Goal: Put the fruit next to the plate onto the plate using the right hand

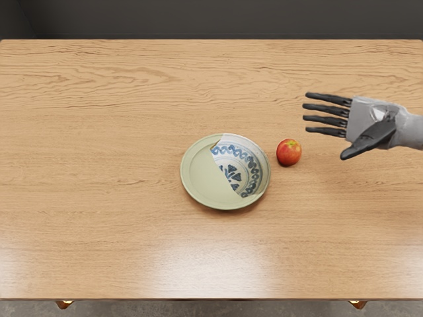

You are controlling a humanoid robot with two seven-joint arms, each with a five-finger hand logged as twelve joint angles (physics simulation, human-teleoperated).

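**Lying Beside the Plate: an Apple, an Open Hand Near It**

The apple (289, 152) rests on the wooden surface (99, 99), just beside the right rim of the plate (198, 179). A thin strip of wood shows between the two. The apple is red with a yellowish patch near its top, and it is not yet on the plate.

The plate is round and shallow and sits near the middle of the surface. Its left part is plain pale green. Its right part is white with blue ornament: a ring of curled shapes around a leaf-like motif at the centre. The two parts meet along a sharp, angled line.

The right hand (362, 125) comes in from the right edge of the head view. It is to the right of the apple and a little farther back on the surface, apart from the fruit. Its fingers (327, 112) are dark, straight and spread. Four point toward the picture's left, and the thumb slants down and left below them. They grasp nothing. The palm and forearm are grey. I cannot tell how high the hand is above the wood.

The grain of the surface runs from side to side, with a soft glare on the near part. A dark wall stands beyond the far edge.
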